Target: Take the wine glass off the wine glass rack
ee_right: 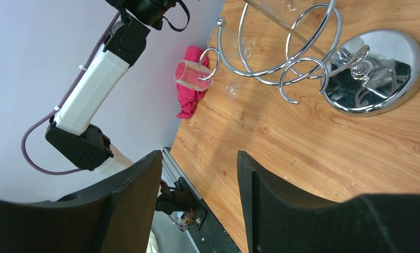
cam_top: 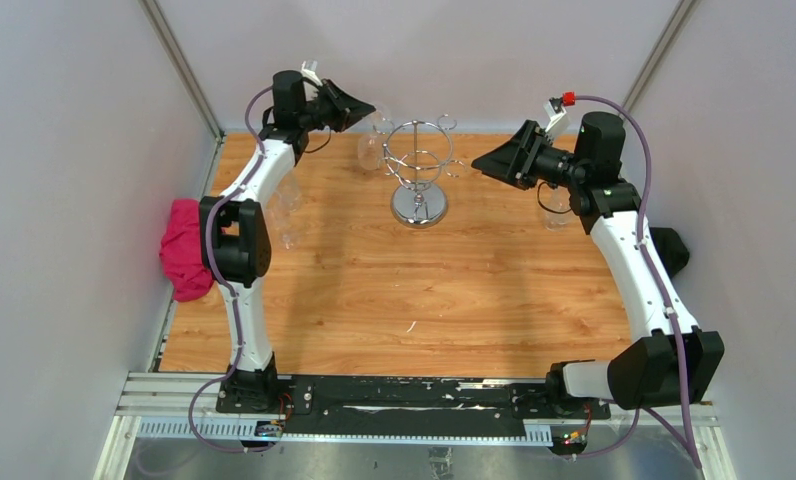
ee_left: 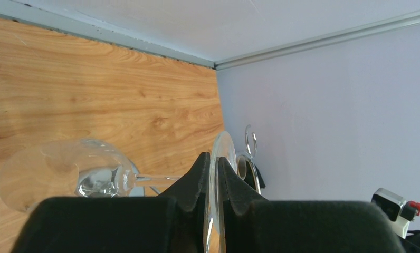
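The chrome wine glass rack (cam_top: pixel 419 170) stands at the back middle of the wooden table, and its ring and mirrored base show in the right wrist view (ee_right: pixel 376 74). My left gripper (cam_top: pixel 364 108) is shut on the round foot of a clear wine glass (ee_left: pixel 218 150). The glass hangs bowl-down (cam_top: pixel 372 150) just left of the rack's hooks (ee_left: pixel 250 141). I cannot tell whether the foot touches a hook. My right gripper (cam_top: pixel 482 160) is open and empty, right of the rack at ring height (ee_right: pixel 200 158).
A pink cloth (cam_top: pixel 184 245) lies at the table's left edge. Clear glasses (cam_top: pixel 289 225) stand by the left arm and near the right arm (cam_top: pixel 554 205); one shows in the right wrist view (ee_right: pixel 192 76). A dark object (cam_top: pixel 674 250) sits at the right edge. Walls enclose the table.
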